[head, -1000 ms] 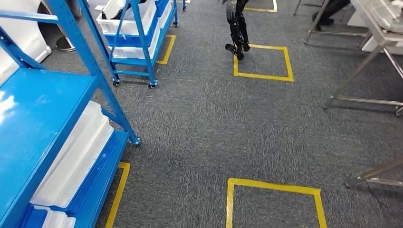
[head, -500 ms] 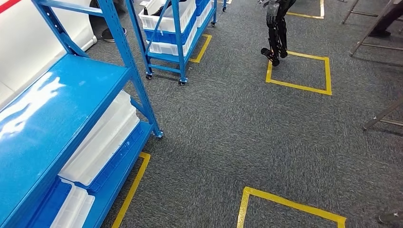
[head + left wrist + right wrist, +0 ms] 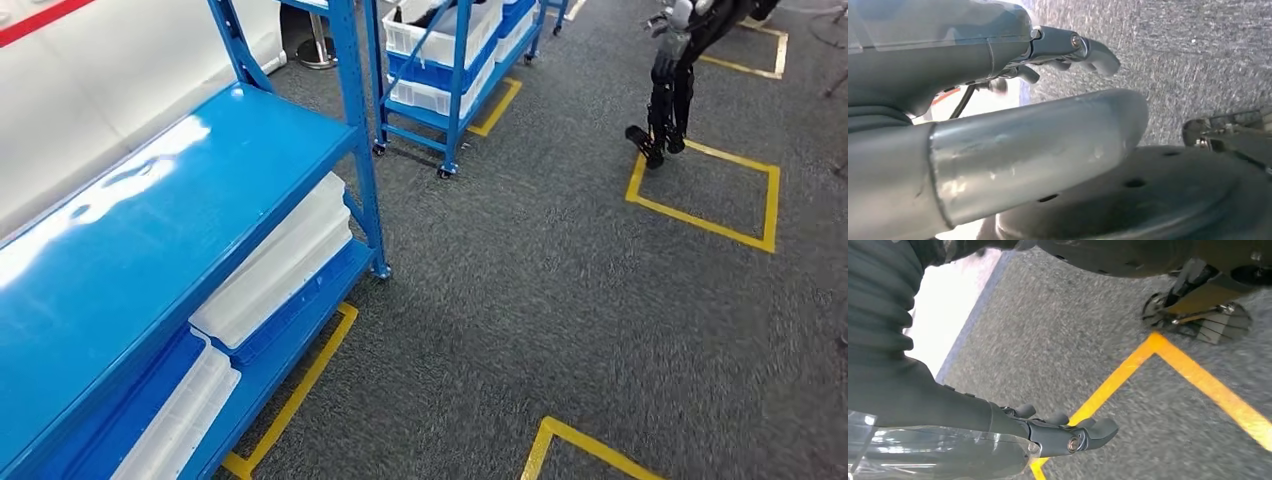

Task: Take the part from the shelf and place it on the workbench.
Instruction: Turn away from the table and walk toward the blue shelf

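Both hands hang low over grey carpet. In the left wrist view the left hand (image 3: 1068,55) has its fingers loosely curled with nothing between them, its thick grey thumb crossing in front. In the right wrist view the right hand (image 3: 1068,432) is likewise empty, fingers slightly bent and apart, above a yellow tape line (image 3: 1128,372) on the carpet. From the head view, nearest is the blue shelf (image 3: 170,220) at the left edge of the floor; its glossy top deck is bare, and on its lower deck lie translucent white trays (image 3: 275,265), one along the outer edge and another nearer the camera. Which of these is the part to be taken cannot be told; no hand touches them. A strip of yellow tape (image 3: 300,385) runs along the foot of the shelf, and a corner of a yellow taped square (image 3: 580,445) sits on the carpet (image 3: 520,280) nearby. Farther off stands a second blue rack (image 3: 450,70) on castors carrying white bins. Farthest, at the corner of another taped square (image 3: 710,195), stand the dark legs of another robot (image 3: 668,90).
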Motion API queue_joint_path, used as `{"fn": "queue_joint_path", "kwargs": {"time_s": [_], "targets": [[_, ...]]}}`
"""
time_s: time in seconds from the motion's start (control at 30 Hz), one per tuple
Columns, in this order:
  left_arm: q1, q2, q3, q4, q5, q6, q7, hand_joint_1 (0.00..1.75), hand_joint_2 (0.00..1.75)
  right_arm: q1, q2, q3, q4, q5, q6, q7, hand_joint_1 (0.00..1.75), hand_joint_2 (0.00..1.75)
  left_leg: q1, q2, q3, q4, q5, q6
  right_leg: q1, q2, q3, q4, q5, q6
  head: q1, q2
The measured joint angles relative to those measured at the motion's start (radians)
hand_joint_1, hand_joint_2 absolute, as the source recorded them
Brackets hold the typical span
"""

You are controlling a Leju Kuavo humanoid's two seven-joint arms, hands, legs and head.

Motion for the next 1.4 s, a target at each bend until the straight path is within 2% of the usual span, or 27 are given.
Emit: {"fn": "queue_joint_path", "kwargs": {"time_s": [0.07, 0.13, 0.17, 0.2, 0.23, 0.3, 0.37, 0.43, 0.5, 0.57, 0.63, 0.67, 0.7, 0.73, 0.8, 0.87, 0.93, 1.0, 1.07, 1.1, 1.13, 1.17, 1.2, 1.27, 1.3, 1.37, 1.4], "targets": [[0.0, -0.002, -0.022, 0.0, -0.008, 0.009, -0.018, 0.0, 0.0, 0.001, -0.001, -0.001, 0.0, -0.005, 0.002, 0.001, 0.0, 1.75, 0.004, -0.022, 0.0, -0.004, 0.006, 0.008, -0.003, 0.064, -0.052, 0.112, -0.066, 0.005, 0.001, 0.0], [0.0, -0.004, -0.037, 0.0, -0.013, 0.017, -0.066, 0.0, 0.0, 0.002, -0.001, -0.008, 0.0, -0.024, 0.002, 0.0, 0.0, 1.75, 0.003, -0.049, -0.002, -0.002, 0.007, 0.009, -0.005, 0.083, -0.111, 0.228, -0.106, 0.009, 0.001, 0.0], [0.002, -0.005, -0.044, 0.0, -0.021, 0.02, -0.092, 0.0, 0.0, 0.003, -0.001, -0.013, 0.0, -0.036, 0.002, -0.003, 0.0, 1.75, 0.003, -0.064, -0.002, -0.001, 0.007, 0.009, -0.006, 0.085, -0.123, 0.245, -0.098, 0.01, 0.001, 0.0], [0.003, -0.005, -0.054, 0.0, -0.034, 0.023, -0.117, 0.0, 0.0, 0.004, -0.001, -0.02, 0.0, -0.048, 0.002, -0.008, 0.0, 1.75, 0.003, -0.081, -0.001, 0.001, 0.006, 0.008, -0.008, 0.087, -0.115, 0.219, -0.068, 0.01, 0.001, 0.0], [0.004, -0.005, -0.065, 0.0, -0.05, 0.027, -0.137, 0.0, 0.0, 0.005, -0.001, -0.027, 0.0, -0.059, 0.002, -0.015, 0.0, 1.75, 0.003, -0.098, 0.001, 0.003, 0.005, 0.006, -0.011, 0.096, -0.092, 0.161, -0.027, 0.011, 0.001, 0.0], [0.006, -0.005, -0.091, 0.0, -0.075, 0.031, -0.175, 0.0, 0.0, 0.01, -0.001, -0.041, 0.0, -0.072, 0.003, -0.027, 0.0, 1.75, 0.002, -0.127, -0.003, 0.013, 0.0, -0.003, -0.018, 0.147, -0.041, 0.035, 0.034, 0.009, 0.001, 0.0], [0.009, -0.005, -0.109, 0.0, -0.083, 0.024, -0.217, 0.0, 0.0, 0.013, 0.0, -0.051, 0.001, -0.074, 0.004, -0.033, 0.0, 1.75, 0.001, -0.149, -0.013, 0.019, -0.002, -0.015, -0.018, 0.177, -0.025, -0.011, 0.044, 0.001, 0.0, 0.0], [0.013, -0.004, -0.118, 0.0, -0.083, 0.012, -0.249, 0.0, 0.0, 0.012, 0.001, -0.055, 0.001, -0.072, 0.004, -0.034, 0.0, 1.75, 0.003, -0.166, -0.019, 0.02, -0.001, -0.028, -0.017, 0.15, -0.023, -0.015, 0.047, -0.013, 0.0, 0.0], [0.016, -0.004, -0.127, 0.0, -0.083, -0.002, -0.264, 0.0, 0.0, 0.014, 0.004, -0.058, 0.001, -0.07, 0.001, -0.032, 0.0, 1.75, 0.002, -0.13, -0.037, 0.055, -0.026, -0.038, -0.019, 0.121, -0.018, -0.024, 0.05, -0.03, -0.002, 0.0], [0.015, 0.0, -0.133, 0.0, -0.078, -0.016, -0.268, 0.0, 0.0, 0.021, 0.004, -0.064, 0.001, -0.076, -0.009, -0.029, 0.0, 1.75, 0.001, -0.068, -0.09, 0.167, -0.09, -0.045, -0.015, 0.089, -0.017, -0.028, 0.05, -0.042, -0.006, 0.0], [0.013, 0.009, -0.132, 0.0, -0.061, -0.023, -0.244, 0.0, 0.0, 0.027, 0.004, -0.076, 0.001, -0.088, -0.017, -0.028, 0.0, 1.75, 0.002, -0.042, -0.144, 0.282, -0.134, -0.05, -0.009, 0.055, -0.017, -0.026, 0.046, -0.046, -0.006, 0.0], [0.011, 0.015, -0.128, 0.0, -0.048, -0.022, -0.218, 0.0, 0.0, 0.029, 0.004, -0.082, 0.001, -0.089, -0.016, -0.028, 0.0, 1.75, 0.002, -0.036, -0.148, 0.294, -0.129, -0.05, -0.007, 0.038, -0.016, -0.025, 0.044, -0.047, -0.006, 0.0], [0.01, 0.025, -0.12, 0.0, -0.035, -0.021, -0.184, 0.0, 0.0, 0.03, 0.004, -0.087, 0.001, -0.086, -0.01, -0.029, 0.0, 1.75, 0.002, -0.03, -0.132, 0.266, -0.106, -0.048, -0.005, 0.023, -0.014, -0.025, 0.042, -0.047, -0.006, 0.0], [0.009, 0.037, -0.111, 0.0, -0.022, -0.023, -0.151, 0.0, 0.0, 0.031, 0.004, -0.088, 0.001, -0.079, -0.002, -0.03, 0.0, 1.75, 0.001, -0.018, -0.097, 0.202, -0.071, -0.044, -0.004, 0.011, -0.011, -0.024, 0.039, -0.046, -0.006, 0.0], [0.007, 0.062, -0.093, 0.0, -0.005, -0.037, -0.106, 0.0, 0.0, 0.033, 0.003, -0.089, 0.001, -0.065, 0.015, -0.033, 0.0, 1.75, -0.007, 0.027, -0.027, 0.069, -0.023, -0.03, 0.001, -0.01, -0.003, -0.024, 0.033, -0.039, -0.006, 0.0], [0.005, 0.081, -0.077, 0.0, 0.011, -0.048, -0.09, 0.0, 0.0, 0.035, 0.001, -0.088, 0.001, -0.05, 0.027, -0.033, 0.0, 1.75, -0.014, 0.043, -0.007, 0.02, -0.014, -0.017, 0.004, -0.03, 0.002, -0.025, 0.03, -0.03, -0.006, 0.0], [0.004, 0.093, -0.054, 0.0, 0.04, -0.038, -0.081, 0.0, 0.0, 0.033, -0.002, -0.085, 0.001, -0.025, 0.041, -0.024, 0.0, 1.75, -0.011, 0.018, -0.007, 0.011, -0.007, -0.008, 0.004, -0.043, 0.009, -0.027, 0.028, -0.021, -0.006, 0.0], [0.003, 0.098, -0.024, 0.0, 0.078, -0.013, -0.078, 0.0, 0.0, 0.034, -0.006, -0.076, 0.001, 0.001, 0.053, -0.006, 0.0, 1.75, -0.002, -0.004, 0.001, -0.005, 0.005, 0.004, 0.003, -0.003, 0.0, 0.007, -0.002, -0.012, -0.005, 0.0], [-0.001, 0.093, 0.011, 0.0, 0.118, 0.012, -0.085, 0.0, 0.0, 0.037, -0.009, -0.065, 0.002, 0.019, 0.061, 0.017, 0.0, 1.75, 0.001, -0.026, 0.003, -0.011, 0.012, 0.012, -0.001, 0.06, -0.052, 0.119, -0.066, -0.006, -0.003, 0.0], [-0.002, 0.088, 0.028, 0.0, 0.134, 0.02, -0.093, 0.0, 0.0, 0.038, -0.012, -0.061, 0.002, 0.022, 0.066, 0.027, 0.0, 1.75, 0.001, -0.039, 0.001, -0.01, 0.013, 0.014, -0.003, 0.076, -0.085, 0.185, -0.094, -0.004, -0.003, 0.0], [-0.002, 0.081, 0.044, 0.0, 0.147, 0.023, -0.102, 0.0, 0.0, 0.039, -0.016, -0.059, 0.002, 0.021, 0.073, 0.034, 0.0, 1.75, 0.001, -0.053, 0.0, -0.009, 0.013, 0.014, -0.005, 0.082, -0.109, 0.23, -0.105, -0.001, -0.003, 0.0], [-0.001, 0.074, 0.058, 0.0, 0.155, 0.022, -0.11, 0.0, 0.0, 0.039, -0.022, -0.058, 0.002, 0.018, 0.082, 0.037, 0.0, 1.75, 0.002, -0.069, 0.0, -0.007, 0.012, 0.013, -0.007, 0.084, -0.117, 0.24, -0.094, 0.001, -0.003, 0.0], [0.001, 0.069, 0.07, 0.0, 0.16, 0.02, -0.115, 0.0, 0.0, 0.038, -0.027, -0.058, 0.002, 0.016, 0.09, 0.039, 0.0, 1.75, 0.003, -0.085, 0.001, -0.004, 0.011, 0.011, -0.01, 0.086, -0.107, 0.21, -0.063, 0.003, -0.003, 0.0], [0.002, 0.06, 0.088, 0.0, 0.166, 0.012, -0.114, 0.0, 0.0, 0.038, -0.036, -0.058, 0.003, 0.013, 0.103, 0.033, 0.0, 1.75, 0.004, -0.116, 0.0, 0.006, 0.005, 0.004, -0.018, 0.117, -0.053, 0.081, 0.012, 0.006, -0.003, 0.0], [0.002, 0.057, 0.096, 0.0, 0.169, 0.009, -0.107, 0.0, 0.0, 0.037, -0.039, -0.058, 0.003, 0.015, 0.108, 0.022, 0.0, 1.75, 0.003, -0.129, -0.003, 0.012, 0.002, -0.002, -0.02, 0.134, -0.032, 0.029, 0.034, 0.005, -0.003, 0.0], [0.0, 0.054, 0.112, 0.0, 0.175, 0.003, -0.094, 0.0, 0.0, 0.033, -0.045, -0.055, 0.003, 0.022, 0.115, -0.012, 0.0, 1.75, 0.002, -0.148, -0.012, 0.02, 0.0, -0.015, -0.018, 0.152, -0.018, -0.009, 0.041, 0.001, -0.004, 0.0], [0.0, 0.054, 0.118, 0.0, 0.176, 0.0, -0.089, 0.0, 0.0, 0.028, -0.047, -0.054, 0.003, 0.027, 0.117, -0.029, 0.0, 1.75, 0.003, -0.158, -0.016, 0.02, 0.0, -0.022, -0.016, 0.142, -0.019, -0.01, 0.043, -0.004, -0.004, 0.0]]}}
